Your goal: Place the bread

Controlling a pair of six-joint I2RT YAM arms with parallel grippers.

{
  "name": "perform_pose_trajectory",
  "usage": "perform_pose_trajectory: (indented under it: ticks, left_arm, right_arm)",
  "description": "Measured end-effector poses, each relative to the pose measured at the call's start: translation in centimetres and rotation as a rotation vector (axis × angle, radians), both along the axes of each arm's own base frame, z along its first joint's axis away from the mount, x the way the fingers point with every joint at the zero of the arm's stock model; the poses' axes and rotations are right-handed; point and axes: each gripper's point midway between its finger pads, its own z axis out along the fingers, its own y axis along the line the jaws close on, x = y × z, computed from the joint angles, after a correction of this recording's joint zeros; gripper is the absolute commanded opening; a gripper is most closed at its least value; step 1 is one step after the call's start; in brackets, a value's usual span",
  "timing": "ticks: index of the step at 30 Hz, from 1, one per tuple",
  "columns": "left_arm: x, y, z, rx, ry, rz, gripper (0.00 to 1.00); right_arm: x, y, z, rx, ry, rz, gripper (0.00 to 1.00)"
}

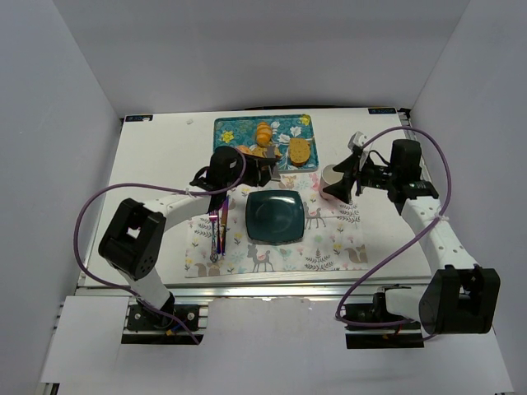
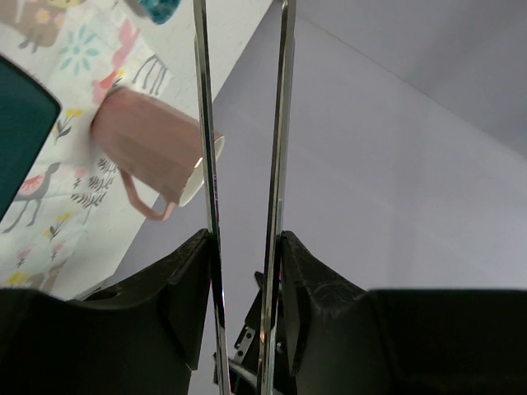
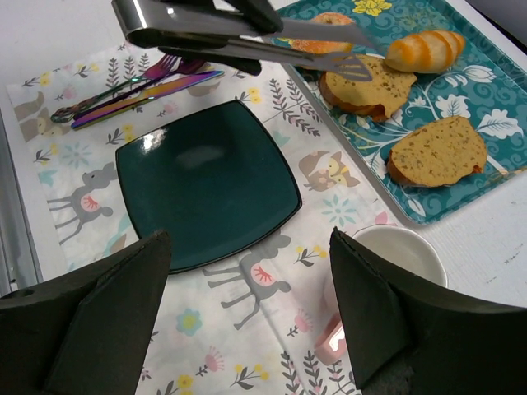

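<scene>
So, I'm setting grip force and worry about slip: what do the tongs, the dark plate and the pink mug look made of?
The tongs: polished metal, likely steel; thin mirror-bright blades. The dark plate: glossy teal, glazed ceramic or glass; light glints on its corner. The pink mug: dull pink outside, white inside; probably ceramic, though plastic cannot be ruled out.

You're looking past your right gripper (image 3: 247, 309), its fingers spread wide, at the dark plate (image 3: 206, 181); beyond it the tongs (image 3: 165, 25) overlap the bread (image 3: 375, 90) on the teal tray (image 3: 486, 90), beside an oval slice (image 3: 436, 152)
</scene>
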Motion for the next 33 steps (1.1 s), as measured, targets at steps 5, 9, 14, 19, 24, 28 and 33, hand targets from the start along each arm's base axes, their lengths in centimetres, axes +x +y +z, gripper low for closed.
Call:
perform_pose_trajectory:
  ticks: [5,9,14,19,24,28,33]
  left_arm:
    - [-1.2,-0.3,-1.1,0.014,0.039,-0.052,0.47]
    - [-2.0,-0.5,-1.7,0.034,0.056,-0.095,0.47]
    - [-2.6,-0.6,-2.2,0.045,0.075,-0.125,0.47]
    - [-3.0,-0.5,-2.7,0.048,0.087,-0.133,0.47]
    - [-3.3,-0.4,-3.4,0.057,0.109,-0.136,0.47]
    - [-3.4,0.1,-4.1,0.062,0.125,-0.130,0.47]
    - [-3.2,0.6,-4.3,0.059,0.128,-0.124,0.47]
  right_arm:
    - [0.0,-0.3,0.0,0.002,-0.006,-0.009,0.82]
    - [0.1,-0.4,-0.2,0.003,-0.006,-0.015,0.82]
    - [-0.2,-0.6,-0.5,0.010,-0.001,-0.020,0.82]
    - [-0.2,-0.7,-0.6,0.016,0.004,-0.025,0.82]
    - [-0.2,-0.8,-0.9,0.020,0.011,-0.026,0.82]
    - [-0.2,-0.9,-0.9,0.023,0.009,-0.029,0.82]
    - [0.0,-1.0,-0.8,0.026,0.001,-0.030,0.82]
